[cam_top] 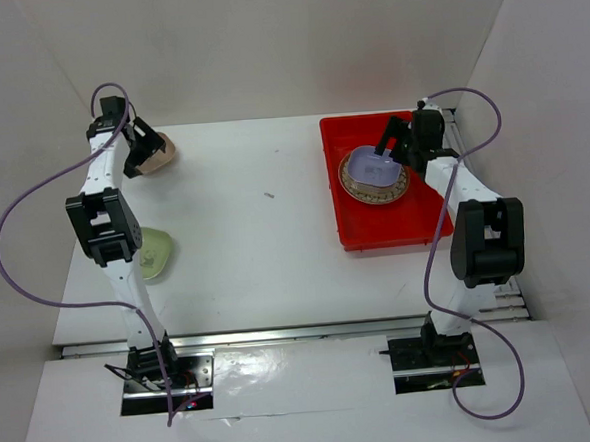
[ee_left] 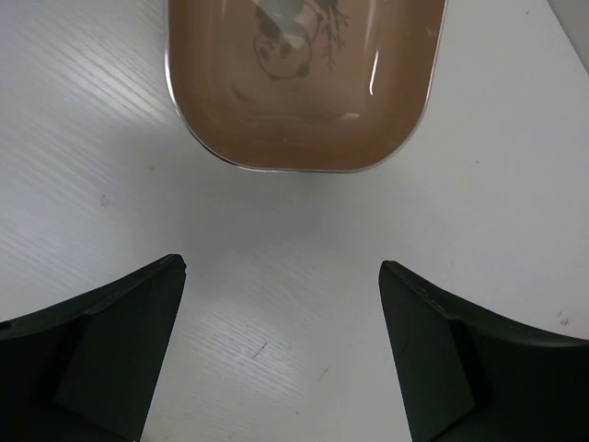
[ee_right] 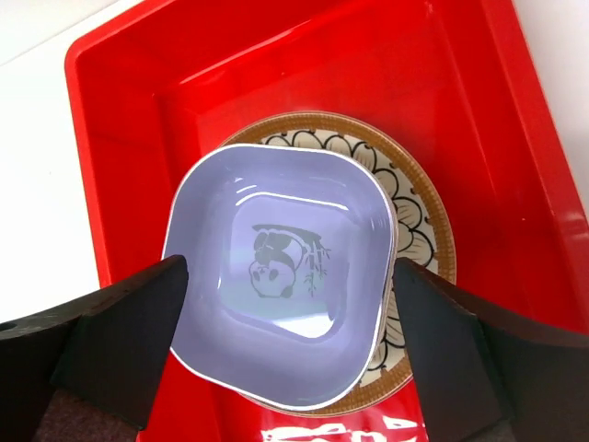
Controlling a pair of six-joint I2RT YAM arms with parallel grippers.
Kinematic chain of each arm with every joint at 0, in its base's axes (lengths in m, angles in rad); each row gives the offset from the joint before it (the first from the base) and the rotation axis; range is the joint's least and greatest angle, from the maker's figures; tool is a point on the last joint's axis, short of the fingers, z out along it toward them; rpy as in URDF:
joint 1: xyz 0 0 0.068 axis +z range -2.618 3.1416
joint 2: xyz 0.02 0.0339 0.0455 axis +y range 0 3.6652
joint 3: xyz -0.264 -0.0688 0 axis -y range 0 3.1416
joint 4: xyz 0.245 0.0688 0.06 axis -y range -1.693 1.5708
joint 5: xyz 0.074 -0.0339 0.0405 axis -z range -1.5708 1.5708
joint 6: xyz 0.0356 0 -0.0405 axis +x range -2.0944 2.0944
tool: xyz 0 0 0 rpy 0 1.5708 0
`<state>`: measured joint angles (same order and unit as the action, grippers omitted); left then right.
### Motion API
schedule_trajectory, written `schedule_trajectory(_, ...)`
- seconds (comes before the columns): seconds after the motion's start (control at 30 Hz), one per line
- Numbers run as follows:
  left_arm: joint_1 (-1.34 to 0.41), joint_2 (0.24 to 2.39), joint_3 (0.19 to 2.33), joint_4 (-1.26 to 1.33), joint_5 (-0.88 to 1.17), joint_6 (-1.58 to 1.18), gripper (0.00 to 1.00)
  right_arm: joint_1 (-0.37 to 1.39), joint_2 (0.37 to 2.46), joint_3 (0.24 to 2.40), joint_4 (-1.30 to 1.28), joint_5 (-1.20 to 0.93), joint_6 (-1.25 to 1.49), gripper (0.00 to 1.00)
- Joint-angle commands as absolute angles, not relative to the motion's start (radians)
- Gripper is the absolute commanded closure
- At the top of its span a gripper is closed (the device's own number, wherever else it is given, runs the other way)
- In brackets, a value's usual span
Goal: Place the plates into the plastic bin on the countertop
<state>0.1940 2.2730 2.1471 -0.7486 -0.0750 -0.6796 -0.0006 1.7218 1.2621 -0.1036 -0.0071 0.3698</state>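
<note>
A lavender plate (ee_right: 285,304) with a panda print sits on a round brown lattice plate (ee_right: 419,212) inside the red plastic bin (ee_right: 276,74). My right gripper (ee_right: 287,265) hangs open just above it, one finger on each side of the lavender plate (cam_top: 372,166). At the far left of the countertop (cam_top: 266,243) lies a pinkish-brown plate (ee_left: 299,83). My left gripper (ee_left: 281,267) stands open just short of it, with only bare table between its fingers. A green plate (cam_top: 155,255) lies partly hidden under the left arm.
White walls close in the table at the back and both sides. The red bin (cam_top: 388,180) sits at the back right. The left arm (cam_top: 105,223) stretches over the left edge, with a purple cable looping beside it.
</note>
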Motion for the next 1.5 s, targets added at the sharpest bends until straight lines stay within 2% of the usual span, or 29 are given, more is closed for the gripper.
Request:
schedule_trajectory(0.0,0.204,2.258,2.189,-0.720,-0.049,-0.649,0.00,0.011,1.730,1.292,-0.057,-0.018,0.368,0.00)
schedule_trajectory(0.13,0.235,2.267,2.227,-0.710,-0.052,-0.638,0.01,0.070,1.709,1.312,-0.057,0.018,0.359,0.00)
schedule_trajectory(0.3,0.267,2.336,2.287,-0.719,-0.070,-0.629,0.09,0.139,1.669,1.312,-0.057,0.031,0.341,0.00)
schedule_trajectory(0.6,0.295,2.405,2.230,-0.657,-0.100,-0.638,0.14,0.238,1.562,1.252,-0.028,0.096,0.322,0.00)
schedule_trajectory(0.9,0.304,2.509,2.290,-0.609,-0.080,-0.638,0.22,0.325,1.447,1.187,-0.018,0.193,0.299,0.00)
schedule_trajectory(1.03,0.304,2.545,2.309,-0.600,-0.058,-0.647,0.43,0.370,1.428,1.187,-0.040,0.270,0.287,0.00)
schedule_trajectory(1.13,0.304,2.565,2.309,-0.597,-0.035,-0.658,0.85,0.396,1.428,1.197,-0.040,0.281,0.278,0.00)
schedule_trajectory(1.2,0.304,2.574,2.309,-0.597,-0.013,-0.667,1.00,0.405,1.428,1.206,-0.040,0.249,0.278,0.00)
schedule_trajectory(1.27,0.304,2.554,2.292,-0.609,0.024,-0.667,1.00,0.416,1.460,1.216,-0.022,0.169,0.268,0.00)
schedule_trajectory(1.47,0.200,2.222,2.043,-0.433,0.109,-0.655,1.00,0.495,1.646,1.380,-0.063,0.097,0.261,0.04)
